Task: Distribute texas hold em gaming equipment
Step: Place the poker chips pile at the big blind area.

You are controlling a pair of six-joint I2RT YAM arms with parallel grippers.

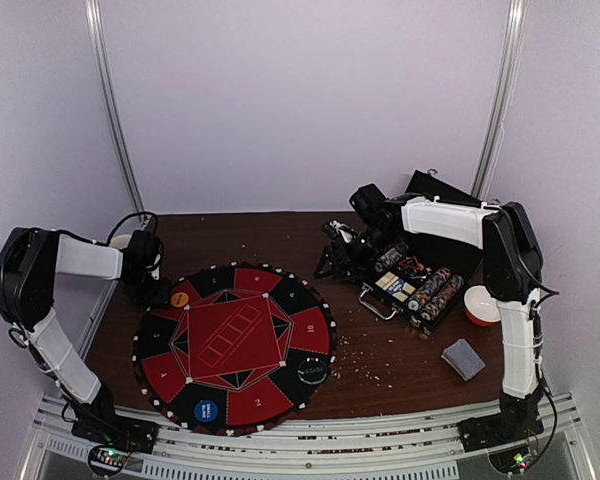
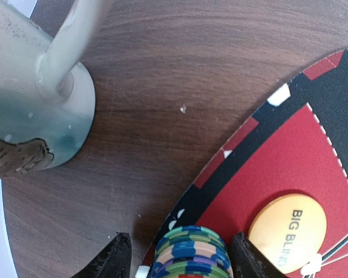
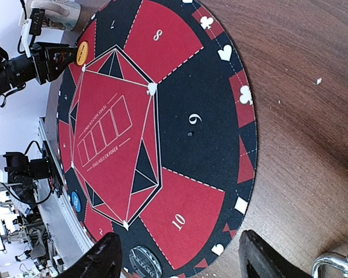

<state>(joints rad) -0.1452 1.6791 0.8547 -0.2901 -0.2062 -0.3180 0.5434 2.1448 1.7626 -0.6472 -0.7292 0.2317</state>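
Right, a short stack of striped poker chips (image 2: 191, 253), banded green, blue and pink, stands on the rim of the round red-and-black felt mat (image 2: 313, 145), over toward the table's left edge and nearer its far side. Just beside it, on the red, lies the yellow disc lettered BIG BLIND (image 2: 287, 231). The left gripper (image 2: 181, 262) straddles the stack, one black finger (image 2: 113, 259) on either side. Whether they squeeze it or merely bracket it, I can't tell from here.

Off the mat, closer to the left edge, there's a pale grey mug (image 2: 40, 110). Round the mat, a blue disc (image 1: 206, 409) sits by the near edge and a black disc (image 1: 312, 370) on the near-right side.

Toward the far right corner the black hinged case (image 1: 410, 285) lies open with rows of chips inside. The right gripper (image 3: 180, 250) hovers between case and mat, fingers spread wide with nothing between them. A grey-blue folded cloth lies near the right edge.

My read: a chip stack is being set at a seat. The next move calls for a clean let-go and a straight lift so nothing topples. The right arm looks placed to fetch more from the case.
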